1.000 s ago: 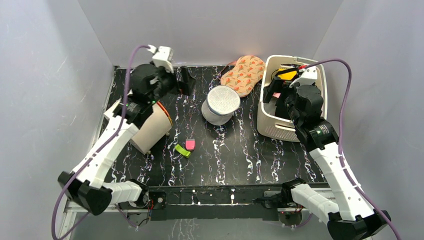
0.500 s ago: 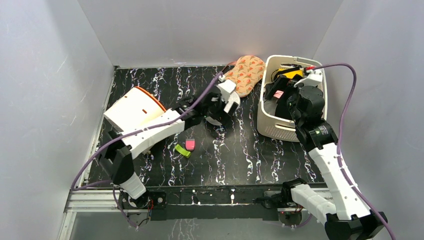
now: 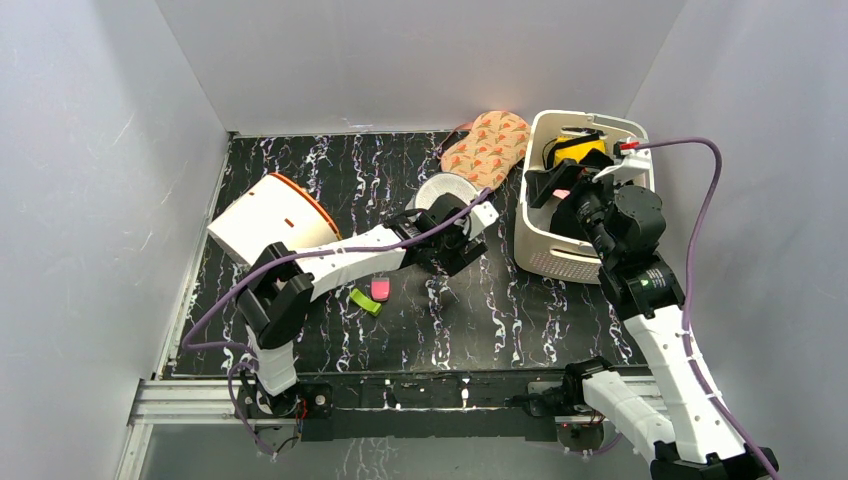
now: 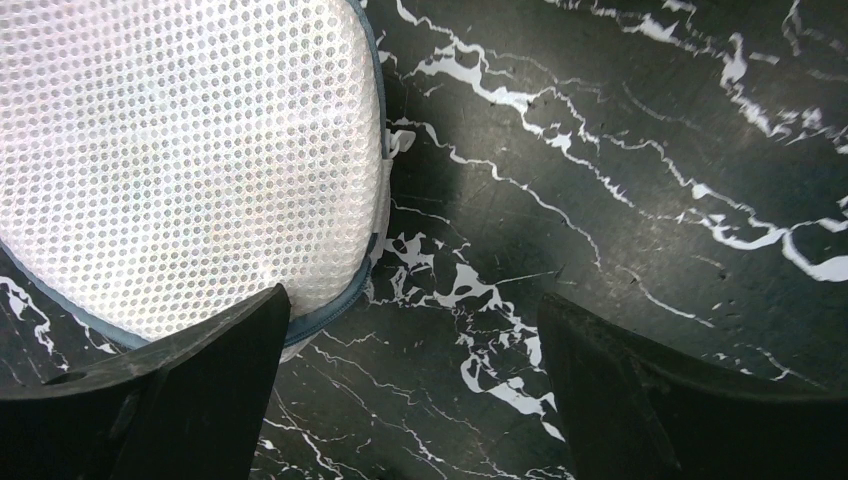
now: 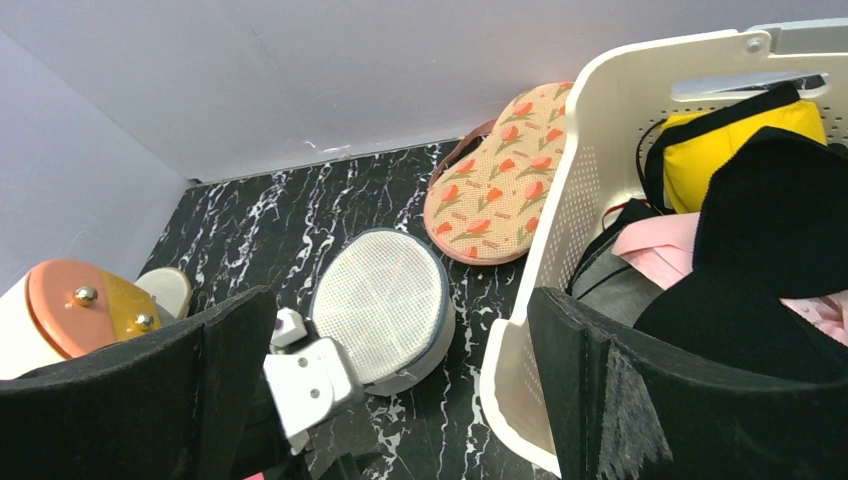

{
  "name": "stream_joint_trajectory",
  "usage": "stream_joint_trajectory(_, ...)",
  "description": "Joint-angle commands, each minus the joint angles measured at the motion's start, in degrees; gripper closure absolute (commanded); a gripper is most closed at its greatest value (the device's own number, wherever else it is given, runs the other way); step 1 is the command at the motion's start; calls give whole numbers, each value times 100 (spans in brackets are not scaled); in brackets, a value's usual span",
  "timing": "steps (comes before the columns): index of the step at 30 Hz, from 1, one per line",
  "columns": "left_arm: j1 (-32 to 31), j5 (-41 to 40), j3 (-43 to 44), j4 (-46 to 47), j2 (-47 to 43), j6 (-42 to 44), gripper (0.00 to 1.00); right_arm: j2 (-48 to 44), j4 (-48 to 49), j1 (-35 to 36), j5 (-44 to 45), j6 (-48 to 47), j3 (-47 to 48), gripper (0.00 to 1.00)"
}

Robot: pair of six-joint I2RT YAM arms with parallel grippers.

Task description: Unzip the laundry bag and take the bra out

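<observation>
I was at the opening step: getting onto the zip. The laundry bag (image 4: pixel 180 160) stood mid-table, just left of the white basket (image 3: pixel 535 255), its round mesh lid up and closed as far as I could see. My left gripper (image 4: pixel 410 315) hung at the bag's near-right edge, its fingers spread wide with nothing in them, one finger over the rim and the other over bare table (image 4: pixel 650 180). The right gripper (image 5: pixel 398 300) hovered above the basket, also wide open and empty. A small white tab (image 4: pixel 401 142) stuck out beside the zip (image 4: pixel 379 170); I couldn't tell whether it was the pull. Next I'd need to centre on that tab, narrow the fingers and pinch it, probably with the right gripper steadying the bag.
</observation>
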Motion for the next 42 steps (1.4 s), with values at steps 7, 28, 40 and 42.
stream_joint_trajectory(7, -38, -350, -21, 80, -33, 319, 20, 50, 352, -44, -314, -106, 94, 2)
stream_joint_trajectory(28, -34, -1314, -285, 555, -672, 152, 87, 991, 388, -48, -1354, -108, 428, 2)
stream_joint_trajectory(40, -19, -957, -507, 998, -990, 139, 23, 1413, 482, -48, -2010, 17, 551, 2)
stream_joint_trajectory(42, -14, -962, -286, 780, -684, 41, 8, 1292, 537, -41, -1883, 41, 558, 2)
